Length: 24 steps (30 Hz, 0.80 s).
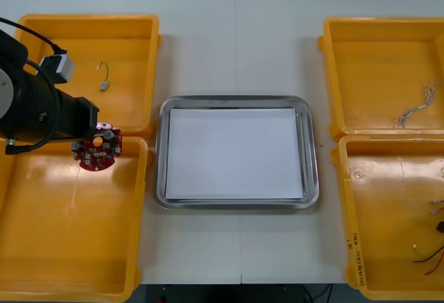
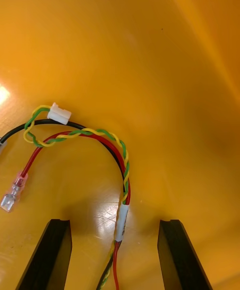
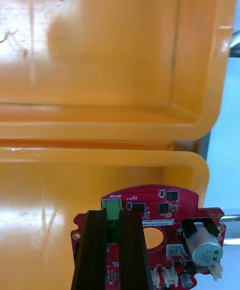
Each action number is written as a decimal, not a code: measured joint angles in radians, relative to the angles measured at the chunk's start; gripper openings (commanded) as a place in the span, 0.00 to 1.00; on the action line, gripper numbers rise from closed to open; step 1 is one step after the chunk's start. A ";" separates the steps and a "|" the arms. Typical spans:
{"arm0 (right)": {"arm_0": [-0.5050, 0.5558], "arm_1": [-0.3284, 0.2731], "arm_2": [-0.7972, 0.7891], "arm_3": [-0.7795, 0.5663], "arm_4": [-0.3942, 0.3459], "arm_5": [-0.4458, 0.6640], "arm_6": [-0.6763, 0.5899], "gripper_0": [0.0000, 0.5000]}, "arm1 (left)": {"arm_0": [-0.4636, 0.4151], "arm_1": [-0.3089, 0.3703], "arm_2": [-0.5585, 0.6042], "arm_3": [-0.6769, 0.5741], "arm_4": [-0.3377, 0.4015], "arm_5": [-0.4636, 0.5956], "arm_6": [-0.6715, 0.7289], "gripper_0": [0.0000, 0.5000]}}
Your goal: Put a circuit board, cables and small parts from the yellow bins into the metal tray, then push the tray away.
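L gripper (image 3: 114, 216) pinches red circuit board (image 3: 165, 209) at its edge, board sticking out past the fingertips, above near-L yellow bin (image 1: 69, 247); metal tray (image 1: 313, 157) well off to the side. R gripper (image 2: 115, 226) spread wide, low over R bin floor (image 2: 150, 45), red and yellow cable (image 2: 102, 137) running between its fingers.

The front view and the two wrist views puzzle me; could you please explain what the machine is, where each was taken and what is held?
This is a two-armed robot. The front view looks down from above on a light table with four yellow bins and a metal tray, white inside, between them. Each wrist view comes from a camera on one arm, with that arm's black fingers showing. The left gripper is shut on a round red circuit board, held over the rim between the two left bins. The right gripper is open, its fingers either side of a red and yellow cable on a bin floor.
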 measured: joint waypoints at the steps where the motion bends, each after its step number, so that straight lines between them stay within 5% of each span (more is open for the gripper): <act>1: 0.000 0.003 0.000 0.000 0.002 0.000 0.000 1.00 | -0.012 0.000 -0.017 0.004 0.000 0.000 0.000 0.00; 15: 0.000 0.022 0.000 0.001 0.015 -0.002 0.000 1.00 | -0.146 0.000 -0.211 0.016 0.022 0.000 0.048 0.00; 16: 0.000 0.023 0.001 0.001 0.016 -0.002 0.000 0.76 | -0.157 -0.001 -0.229 0.019 0.022 0.000 0.074 0.00; 17: 0.000 0.024 0.001 0.001 0.017 -0.002 0.000 0.34 | -0.167 -0.001 -0.248 0.023 0.022 0.000 0.105 0.00; 19: 0.000 0.025 0.001 0.001 0.018 -0.002 0.000 0.00 | -0.187 -0.005 -0.285 0.039 0.022 0.000 0.174 0.00; 24: 0.000 0.029 0.001 0.001 0.019 -0.008 0.000 0.00 | -0.224 -0.027 -0.360 0.093 0.018 0.000 0.268 0.00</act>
